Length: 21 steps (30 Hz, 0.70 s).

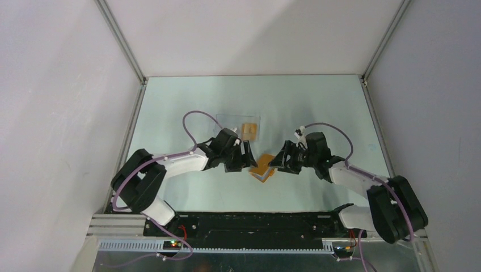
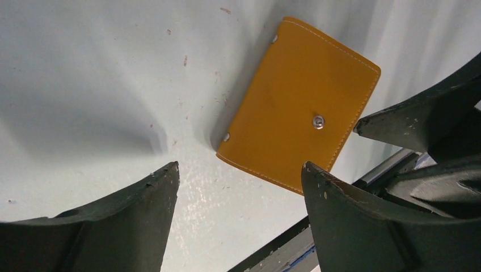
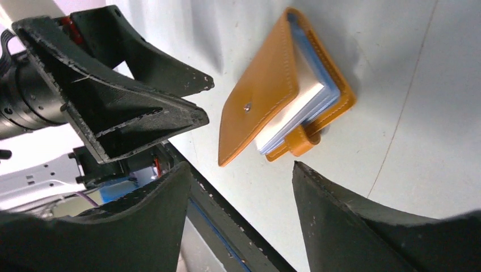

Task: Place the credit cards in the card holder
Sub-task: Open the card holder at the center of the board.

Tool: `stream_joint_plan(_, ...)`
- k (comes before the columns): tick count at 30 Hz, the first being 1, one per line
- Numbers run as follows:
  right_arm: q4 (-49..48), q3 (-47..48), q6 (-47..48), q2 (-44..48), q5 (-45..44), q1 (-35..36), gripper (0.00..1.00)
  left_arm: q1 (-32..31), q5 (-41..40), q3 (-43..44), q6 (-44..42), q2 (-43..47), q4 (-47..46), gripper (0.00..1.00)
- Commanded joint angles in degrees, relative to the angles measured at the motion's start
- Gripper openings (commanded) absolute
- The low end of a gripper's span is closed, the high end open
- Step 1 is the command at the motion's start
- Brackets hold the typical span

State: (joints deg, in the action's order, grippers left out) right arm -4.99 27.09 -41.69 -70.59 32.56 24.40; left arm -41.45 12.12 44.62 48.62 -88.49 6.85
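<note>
card holder (image 1: 262, 166) is noted lying flat on the tabletop (image 1: 317, 102) near its middle, a little toward the near edge. it is folded almost shut, snap stud (image 2: 319, 120) uppermost. the tab clasp (image 3: 300, 141) is not fastened, so the cover gapes and blue inner panels (image 3: 323, 68) are seen with pale edges between them. whether those edges are cards cannot be told.

left gripper (image 2: 239, 165) and right gripper (image 3: 241, 165) are held low on either side of it, both with jaws wide and empty. this is judged a stance for steadying or opening it.

one credit card (image 1: 248, 131) is seen at the near right corner of the clear plastic case (image 1: 232, 120), toward the far edge, so the task is judged unfinished.
</note>
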Motion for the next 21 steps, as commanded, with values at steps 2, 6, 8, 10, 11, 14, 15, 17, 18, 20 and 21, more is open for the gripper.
stream_joint_plan(2,-8.95,0.36,-5.19,-6.54,5.46,-1.65,0.67,1.80,0.81,1.25,1.32,-2.05,-3.39,0.81)
stream_joint_plan(6,-9.85,1.67,-5.28,-10.33,5.27,-1.79,0.63,2.68,0.57,1.38,0.84,-4.26,-3.37,0.76)
stream_joint_plan(8,-9.70,2.51,-4.94,-11.84,4.97,-1.81,0.60,2.91,0.54,1.72,0.60,-5.52,-3.34,0.73)
stream_joint_plan(10,-8.73,3.61,-4.36,-13.35,4.23,-1.83,0.56,2.96,0.67,2.16,0.48,-6.81,-3.40,0.70)
stream_joint_plan(11,-8.42,3.99,-4.10,-13.83,3.82,-1.82,0.54,2.96,0.73,2.41,0.45,-7.72,-3.41,0.68)
stream_joint_plan(14,-6.93,6.00,-2.74,-15.98,3.32,-1.86,0.49,3.00,1.28,3.04,0.29,-9.01,-3.38,0.63)
stream_joint_plan(15,-6.64,6.50,-2.45,-16.38,3.11,-1.84,0.46,2.98,1.39,3.07,0.23,-9.41,-3.40,0.59)
stream_joint_plan(17,-5.57,8.01,-1.64,-17.68,2.37,-1.71,0.44,3.00,1.87,3.06,0.29,-9.74,-3.36,0.55)
stream_joint_plan(18,-4.30,9.28,-0.83,-18.61,2.00,-1.61,0.43,2.97,2.15,2.81,0.45,-9.80,-3.28,0.53)
stream_joint_plan(20,-1.43,11.46,0.70,-20.24,0.54,-1.26,0.42,2.77,2.23,2.20,1.06,-9.61,-3.32,0.51)
stream_joint_plan(21,1.02,12.35,1.38,-20.70,-0.68,-1.06,0.41,2.51,2.22,1.62,1.46,-9.10,-3.37,0.51)
